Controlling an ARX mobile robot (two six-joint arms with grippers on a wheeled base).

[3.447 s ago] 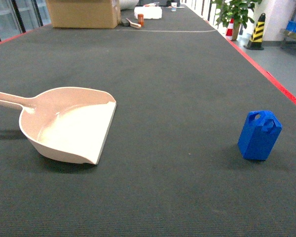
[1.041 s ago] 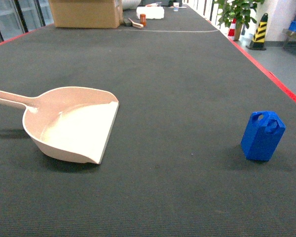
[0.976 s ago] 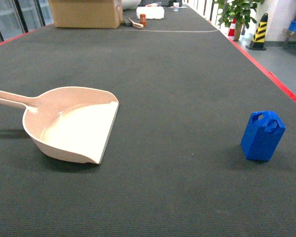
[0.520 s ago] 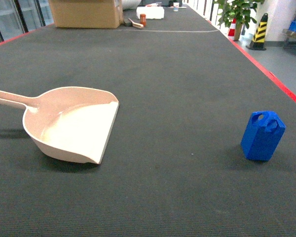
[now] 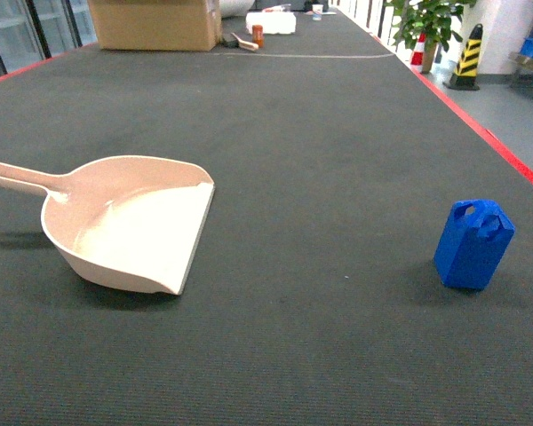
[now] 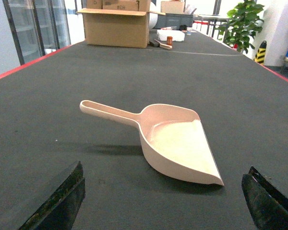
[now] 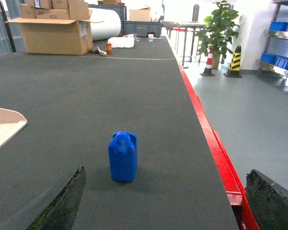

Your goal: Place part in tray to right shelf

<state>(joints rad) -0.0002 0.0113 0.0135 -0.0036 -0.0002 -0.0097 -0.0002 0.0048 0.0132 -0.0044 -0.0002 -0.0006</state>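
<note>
Since the earliest frame the head view had shifted slightly; neither object had moved. The part (image 5: 473,244) stood upright on the dark surface (image 5: 320,133), well apart from the tray (image 5: 133,226), whose lip faced it, probably for loading. Both pincers, left pincer (image 6: 163,201) and right pincer (image 7: 165,203), hung spread wide, holding nothing, each facing its own object.

Blue part (image 5: 473,244), beige tray (image 5: 133,226)

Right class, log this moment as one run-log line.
part: upright on mat, ungrasped | tray: empty, apart | left claw: open | right claw: open
</note>
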